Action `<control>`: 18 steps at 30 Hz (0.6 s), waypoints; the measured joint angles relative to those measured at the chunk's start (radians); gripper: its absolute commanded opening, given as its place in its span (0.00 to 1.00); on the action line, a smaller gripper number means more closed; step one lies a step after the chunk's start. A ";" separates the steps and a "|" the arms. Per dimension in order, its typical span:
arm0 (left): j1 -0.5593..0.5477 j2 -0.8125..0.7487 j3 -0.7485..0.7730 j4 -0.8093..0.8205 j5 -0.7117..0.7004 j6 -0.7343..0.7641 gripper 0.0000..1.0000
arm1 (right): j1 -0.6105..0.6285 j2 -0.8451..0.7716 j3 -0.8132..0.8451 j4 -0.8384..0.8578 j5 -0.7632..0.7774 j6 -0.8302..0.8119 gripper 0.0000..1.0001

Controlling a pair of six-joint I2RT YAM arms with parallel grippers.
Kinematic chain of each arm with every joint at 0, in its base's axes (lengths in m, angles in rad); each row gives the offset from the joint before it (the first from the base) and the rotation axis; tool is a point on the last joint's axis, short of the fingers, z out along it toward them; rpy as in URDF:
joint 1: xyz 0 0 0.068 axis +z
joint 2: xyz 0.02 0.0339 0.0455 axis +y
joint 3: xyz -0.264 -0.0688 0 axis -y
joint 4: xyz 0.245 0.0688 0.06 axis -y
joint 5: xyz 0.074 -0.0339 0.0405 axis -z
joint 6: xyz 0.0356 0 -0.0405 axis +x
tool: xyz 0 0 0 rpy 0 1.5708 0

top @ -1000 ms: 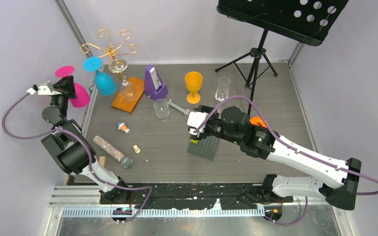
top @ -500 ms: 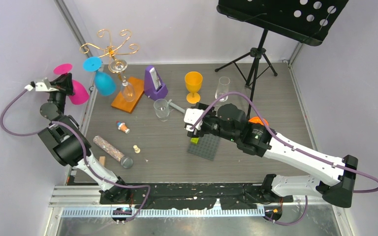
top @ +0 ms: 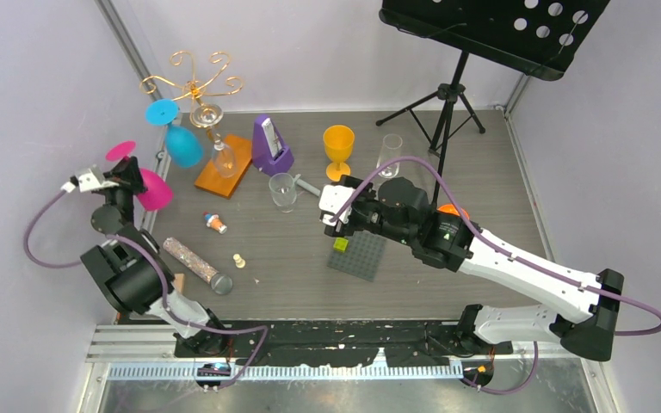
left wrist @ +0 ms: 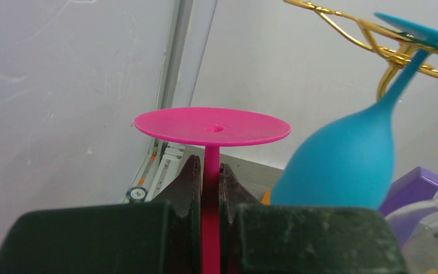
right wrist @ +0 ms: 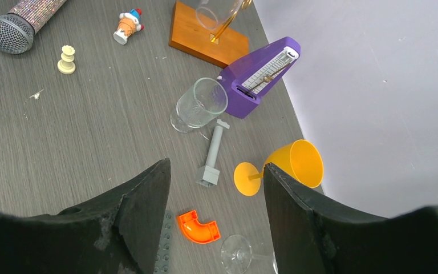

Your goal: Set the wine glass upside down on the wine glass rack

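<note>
Left wrist view: the left gripper (left wrist: pixel 210 171) is clenched on the thin stem of the pink glass (left wrist: pixel 212 127), its dark fingers (left wrist: pixel 189 182) pressed to either side just below the flat round foot. The foot faces up and lies level; the bowl is hidden below the fingers. To the right hangs a blue glass (left wrist: pixel 342 165), bowl down, its foot caught in the gold wire of the rack (left wrist: pixel 376 34). The pink foot is apart from that wire, lower and to its left. A corner of a purple metronome (left wrist: pixel 416 185) and part of a clear glass (left wrist: pixel 436 222) show at the lower right.

From the top camera, the pink glass (top: pixel 155 194) is held over the left edge of the table (top: pixel 447 284), near the left wall. The rack (top: pixel 194 86) stands in the far left corner on its orange base, beyond the pink glass and to its right. It carries the blue glass (top: pixel 182 144) and the clear glass (top: pixel 222 157), both foot up.

The right gripper (right wrist: pixel 217 165) is released, jaws wide with nothing between them. It hangs above mid-table, over a green block (top: pixel 341 244) on a grey plate (top: pixel 357 255). Its wrist camera looks down on a grey pipe (right wrist: pixel 211 157), a tumbler (right wrist: pixel 199 105), an orange goblet (right wrist: pixel 293 165) and an orange elbow (right wrist: pixel 198 225).

Nearer the left arm lie a microphone (top: pixel 196 265), a chess pawn (top: pixel 239 260) and a small figure (top: pixel 215 223). A tall glass (top: pixel 388 155) and a music stand (top: pixel 491 26) are at the far right.
</note>
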 measured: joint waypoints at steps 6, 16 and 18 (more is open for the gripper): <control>0.003 -0.252 -0.235 0.000 -0.108 -0.012 0.00 | -0.001 0.000 0.002 0.000 0.010 -0.002 0.66; -0.116 -0.830 -0.409 -0.474 -0.249 -0.131 0.00 | -0.013 -0.086 -0.023 0.021 0.009 0.013 0.66; -0.134 -0.920 -0.381 -0.634 -0.249 -0.182 0.00 | -0.013 -0.119 -0.045 0.035 -0.004 0.016 0.66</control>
